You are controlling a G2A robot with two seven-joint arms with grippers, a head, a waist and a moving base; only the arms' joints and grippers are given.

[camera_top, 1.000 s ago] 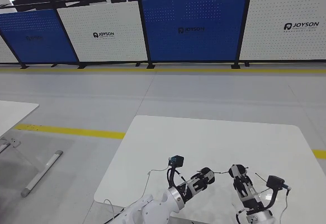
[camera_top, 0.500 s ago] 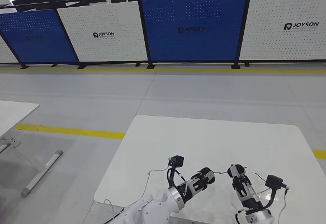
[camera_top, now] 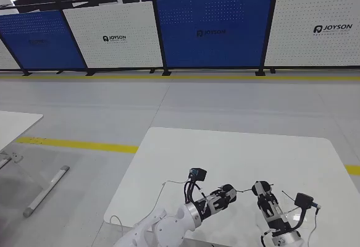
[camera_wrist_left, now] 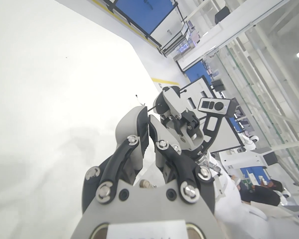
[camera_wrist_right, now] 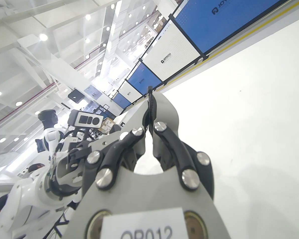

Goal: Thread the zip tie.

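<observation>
The left jaws and the right jaws sit close together, tip towards tip, well above the worktop [camera_top: 241, 148]. This is probably so the two parts of the zip tie [camera_top: 246, 191] can be lined up across the short gap between them. The left jaws are clenched on one end of it, and the right jaws are clenched on it further along. The tie bridges from one pair of tips to the other, clear of the surface. It is a thin black strap, nearly straight between the jaws. A short stub pokes out past the right jaws' tips, and a separate fine length lies on the worktop beyond them, away from the left jaws. Its locking head is too small to make out.
</observation>
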